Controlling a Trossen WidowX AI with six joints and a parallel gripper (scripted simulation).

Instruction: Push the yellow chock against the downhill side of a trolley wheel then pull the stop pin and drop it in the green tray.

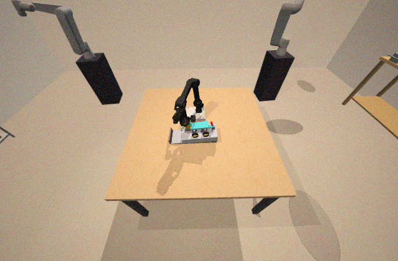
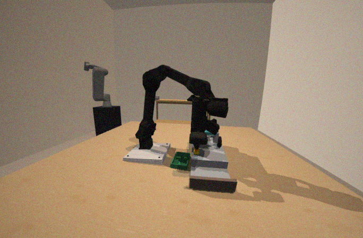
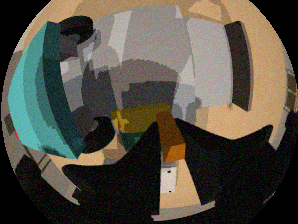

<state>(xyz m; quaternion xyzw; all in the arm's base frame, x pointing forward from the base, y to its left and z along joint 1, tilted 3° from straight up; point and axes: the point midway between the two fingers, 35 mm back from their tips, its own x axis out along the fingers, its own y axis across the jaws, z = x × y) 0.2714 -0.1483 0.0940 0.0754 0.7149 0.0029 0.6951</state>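
Note:
My gripper (image 3: 165,124) is shut on the orange handle of the yellow chock (image 3: 142,117) (image 2: 196,151). It holds the chock low at the ramp (image 1: 199,139) (image 2: 209,162) (image 3: 210,60), on the downhill side of the trolley and near its wheel on the tray side. Whether the chock's base touches the ramp or the wheel is hard to tell. The turquoise trolley (image 1: 200,125) (image 3: 35,95) stands on the ramp. The red-headed stop pin (image 1: 211,123) stands at its uphill end. The green tray (image 2: 180,160) lies between the arm's base and the ramp.
A dark end board (image 1: 170,135) (image 2: 213,185) (image 3: 241,65) closes the ramp's downhill end. The arm's white base plate (image 2: 147,153) stands beyond the tray. The arm reaches over the tray side of the ramp.

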